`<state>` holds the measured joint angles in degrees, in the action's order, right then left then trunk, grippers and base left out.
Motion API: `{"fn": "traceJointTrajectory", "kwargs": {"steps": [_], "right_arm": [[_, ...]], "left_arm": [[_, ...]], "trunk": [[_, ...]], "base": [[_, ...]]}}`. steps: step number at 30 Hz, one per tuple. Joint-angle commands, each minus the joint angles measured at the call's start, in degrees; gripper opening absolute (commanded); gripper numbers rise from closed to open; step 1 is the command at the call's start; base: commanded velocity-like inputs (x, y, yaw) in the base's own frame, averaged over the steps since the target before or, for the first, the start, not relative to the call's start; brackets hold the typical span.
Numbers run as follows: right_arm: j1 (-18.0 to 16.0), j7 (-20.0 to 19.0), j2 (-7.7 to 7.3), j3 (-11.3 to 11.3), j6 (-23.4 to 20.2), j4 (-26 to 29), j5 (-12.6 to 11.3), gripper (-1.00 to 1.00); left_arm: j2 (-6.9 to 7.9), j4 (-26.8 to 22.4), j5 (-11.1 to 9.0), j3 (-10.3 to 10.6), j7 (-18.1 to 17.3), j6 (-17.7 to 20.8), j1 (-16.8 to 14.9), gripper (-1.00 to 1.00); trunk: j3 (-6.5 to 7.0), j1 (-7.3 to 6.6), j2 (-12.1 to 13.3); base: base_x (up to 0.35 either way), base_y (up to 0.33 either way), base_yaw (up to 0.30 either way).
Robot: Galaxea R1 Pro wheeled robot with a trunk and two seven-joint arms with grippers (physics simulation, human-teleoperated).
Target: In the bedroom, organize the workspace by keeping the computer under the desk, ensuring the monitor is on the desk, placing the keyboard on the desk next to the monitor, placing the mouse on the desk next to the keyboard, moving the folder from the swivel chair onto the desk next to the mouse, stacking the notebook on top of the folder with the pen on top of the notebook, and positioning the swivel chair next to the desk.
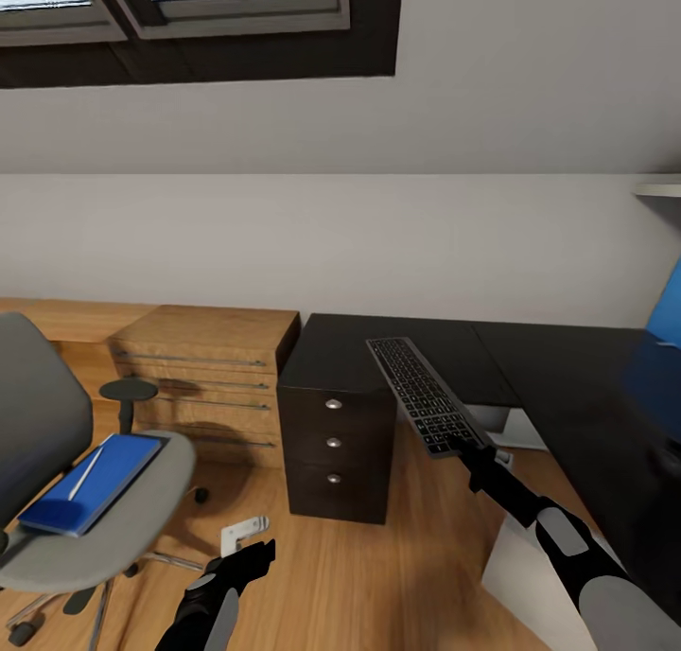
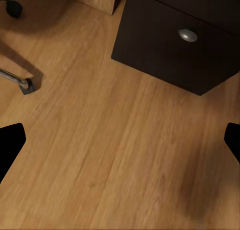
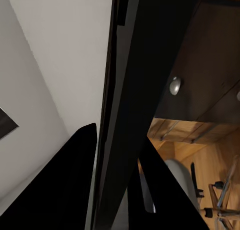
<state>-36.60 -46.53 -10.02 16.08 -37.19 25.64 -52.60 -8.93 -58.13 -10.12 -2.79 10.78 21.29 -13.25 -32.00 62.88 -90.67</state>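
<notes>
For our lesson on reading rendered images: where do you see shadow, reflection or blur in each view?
Head view: the glossy desk mirrors blue at its right end; the swivel chair casts soft shadow on the floor. Left wrist view: dark patches of shadow lie on the blurry wood grain. Right wrist view: the keyboard, seen edge-on between the right end effector fingers, is a dark band without detail.

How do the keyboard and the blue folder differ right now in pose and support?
The keyboard is lifted, tilted, gripped at its near end by the right gripper above the desk; the folder lies flat on the swivel chair seat. The keyboard is dark-keyed and narrow; the folder is bright blue and broader, with a pen on it. Both are thin and flat.
</notes>
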Motion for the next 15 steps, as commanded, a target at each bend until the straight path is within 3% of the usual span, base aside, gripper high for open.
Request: {"fn": "traceJointTrajectory", "kwargs": {"steps": [1,11,14,15], "right_arm": [[-0.1,-0.2,0.02,0.2,-0.5,0.0,-0.4,-1.0],[-0.1,1.4,0.18,0.2,2.2,0.2,-0.2,-1.0],[-0.1,1.8,0.18,0.2,4.0,0.3,-0.2,-1.0],[-0.1,2.0,0.18,0.2,4.9,0.4,-0.2,-1.0]], "left_arm": [[-0.03,-0.1,-0.6,0.0,0.3,0.2,0.0,1.0],[-0.27,-0.1,-0.4,0.1,0.2,-0.9,0.0,1.0],[-0.35,0.0,-0.3,1.1,0.1,-5.7,0.1,1.0],[-0.27,3.3,0.1,2.4,0.1,-13.7,1.5,1.0]], "trunk": [[-0.06,0.02,0.0],[-0.06,0.02,0.0],[-0.06,0.02,0.0],[-0.06,0.02,0.0]], "base": [[0.189,0.0,0.0],[0.118,0.0,0.0],[0.025,0.0,0.0],[0.057,0.0,0.0]]}}
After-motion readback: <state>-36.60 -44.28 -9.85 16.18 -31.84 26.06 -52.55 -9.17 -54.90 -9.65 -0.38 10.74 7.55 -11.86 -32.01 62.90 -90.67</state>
